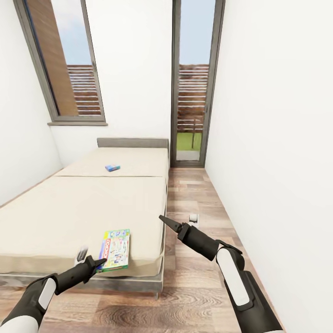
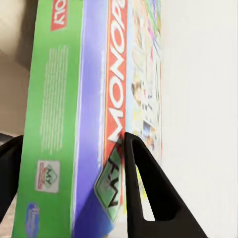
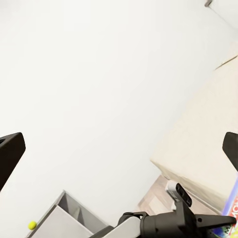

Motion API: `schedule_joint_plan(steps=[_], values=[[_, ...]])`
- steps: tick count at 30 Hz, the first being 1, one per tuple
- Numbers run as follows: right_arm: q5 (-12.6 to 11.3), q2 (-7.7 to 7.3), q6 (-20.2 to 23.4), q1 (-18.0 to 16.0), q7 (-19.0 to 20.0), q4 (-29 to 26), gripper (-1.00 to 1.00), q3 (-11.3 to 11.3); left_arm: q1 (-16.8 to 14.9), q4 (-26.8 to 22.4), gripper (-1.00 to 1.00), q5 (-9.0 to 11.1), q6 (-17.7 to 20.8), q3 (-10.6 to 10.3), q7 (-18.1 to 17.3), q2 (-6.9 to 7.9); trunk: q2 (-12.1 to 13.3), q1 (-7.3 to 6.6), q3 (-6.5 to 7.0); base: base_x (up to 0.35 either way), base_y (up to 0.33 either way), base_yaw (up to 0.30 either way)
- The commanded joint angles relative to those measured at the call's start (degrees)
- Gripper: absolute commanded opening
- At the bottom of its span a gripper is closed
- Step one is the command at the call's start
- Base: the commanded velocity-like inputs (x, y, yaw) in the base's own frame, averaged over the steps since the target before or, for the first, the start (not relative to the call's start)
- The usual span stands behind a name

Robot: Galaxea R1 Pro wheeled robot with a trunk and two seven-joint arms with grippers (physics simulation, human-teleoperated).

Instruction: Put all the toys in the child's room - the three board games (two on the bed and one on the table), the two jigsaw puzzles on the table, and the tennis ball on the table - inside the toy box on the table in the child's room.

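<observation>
Left gripper [image 1: 95,263], jaws spread, is straddling the green edge of the large board game [image 1: 115,249] at the bed's [image 1: 69,208] near corner; seat deeper before closing, squeeze squarely; right gripper [image 1: 165,220] is hovering open.

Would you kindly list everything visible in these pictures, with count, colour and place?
large board game: one, green-edged, at the bed's near edge
small board game: one, blue, far part of the mattress
bed: one, beige with grey headboard, along the left wall
windows: two, grey-framed, far walls
floor: wood planks, right of the bed
tennis ball: one, yellow, on a grey surface
left gripper: black, open astride the large board game's edge
right gripper: black, open, above the floor
</observation>
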Motion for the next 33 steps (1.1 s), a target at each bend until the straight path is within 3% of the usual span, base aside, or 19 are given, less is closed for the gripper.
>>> schedule_joint_plan(steps=[1, 9, 10, 27, 30, 33], values=[[-0.3, 0.02, 0.38, -0.03, -0.04, -0.02, 1.0, -0.04, -0.04, 0.03, -1.0, -0.26, 0.16, 0.11, -0.16, 0.03, 0.39, -0.24, 0.13, 0.0, 0.0, 0.0], [-0.06, 0.02, 0.38, -0.03, -0.04, 0.0, 1.0, -0.04, -0.04, -0.39, -1.0, -0.19, 1.63, 0.11, -0.16, 0.57, 3.6, -1.99, 1.56, 0.0, 0.0, 0.0], [0.05, -0.06, 0.44, -0.03, -0.64, 0.0, 1.0, 0.05, -0.13, -5.55, -1.0, -0.26, 8.28, -0.14, -0.17, 0.89, 4.0, -2.21, 1.74, 0.0, 0.0, 0.0], [0.05, -0.05, 0.46, -0.03, -0.74, 0.0, 1.0, 0.14, -0.13, -7.31, -1.0, -0.27, 11.25, -0.15, -0.18, 2.2, 10.82, -5.95, 4.79, 0.0, 0.0, 0.0], [0.08, -0.04, 0.46, -0.03, -0.79, 0.0, 1.0, 0.14, -0.13, -7.9, -1.0, -0.26, 12.3, -0.15, -0.4, 2.79, 11.22, -6.17, 4.97, 0.0, 0.0, 0.0], [0.2, -0.02, 0.69, -0.07, -0.95, 0.0, 1.0, 0.11, -0.13, -8.21, -1.0, -0.26, 13.26, -0.15, -2.29, 4.45, 12.02, -6.61, 5.33, 0.0, 0.0, 0.0]])
